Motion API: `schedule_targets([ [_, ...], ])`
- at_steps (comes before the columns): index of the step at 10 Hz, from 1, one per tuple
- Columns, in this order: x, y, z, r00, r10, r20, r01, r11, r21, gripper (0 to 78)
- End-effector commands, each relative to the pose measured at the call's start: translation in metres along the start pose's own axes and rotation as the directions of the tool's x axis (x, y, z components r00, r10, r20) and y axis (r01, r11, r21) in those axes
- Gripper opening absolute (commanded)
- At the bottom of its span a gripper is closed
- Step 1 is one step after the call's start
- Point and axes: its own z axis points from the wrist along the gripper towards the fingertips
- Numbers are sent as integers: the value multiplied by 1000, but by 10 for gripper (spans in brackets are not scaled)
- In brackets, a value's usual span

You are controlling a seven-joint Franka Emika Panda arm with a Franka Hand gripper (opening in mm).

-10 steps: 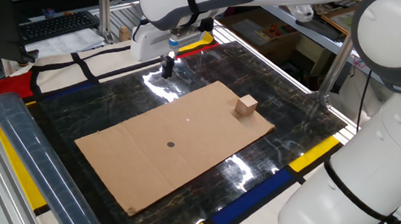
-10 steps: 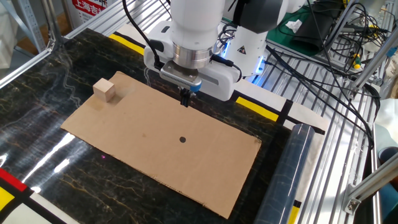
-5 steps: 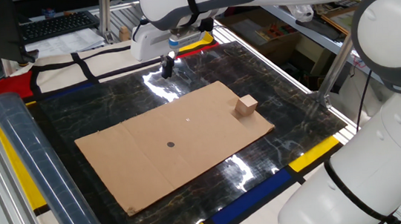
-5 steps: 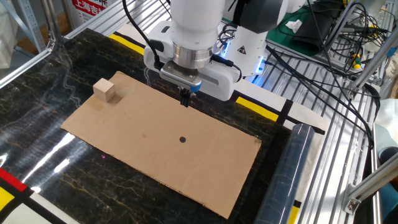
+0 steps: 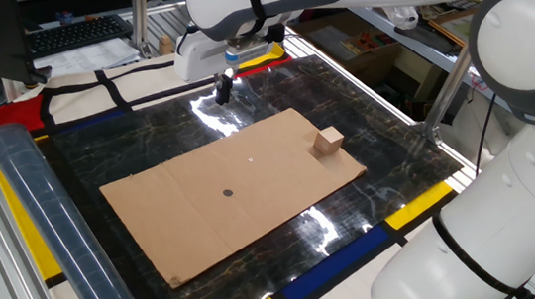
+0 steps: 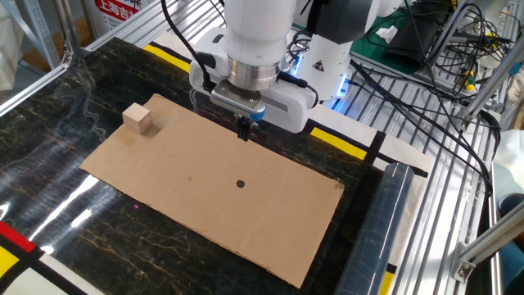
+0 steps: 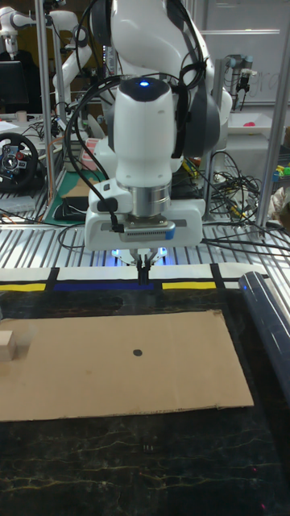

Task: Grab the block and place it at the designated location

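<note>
One cardboard sheet (image 6: 205,192) on the dark table (image 6: 65,106); one dot (image 6: 240,183) near its middle; one block (image 6: 137,118) at a short sheet edge, cut by the frame edge in the tall view (image 7: 6,345). White speck (image 5: 249,157) seen in one fixed view only. One gripper (image 6: 243,129), fingers together, empty, above the sheet's far edge, well apart from block

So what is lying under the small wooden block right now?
The block sits on a short end of the cardboard sheet, which lies on the dark marble-patterned table. The cardboard patch directly beneath the block is covered. The claw is away from it.
</note>
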Motion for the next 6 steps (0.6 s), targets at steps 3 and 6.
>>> schedule_targets([
  [3, -10, -6, 26, 996, -82, -35, 82, 997, 2, 0],
  [6, -10, -6, 27, 996, -82, -35, 82, 997, 2, 0],
])
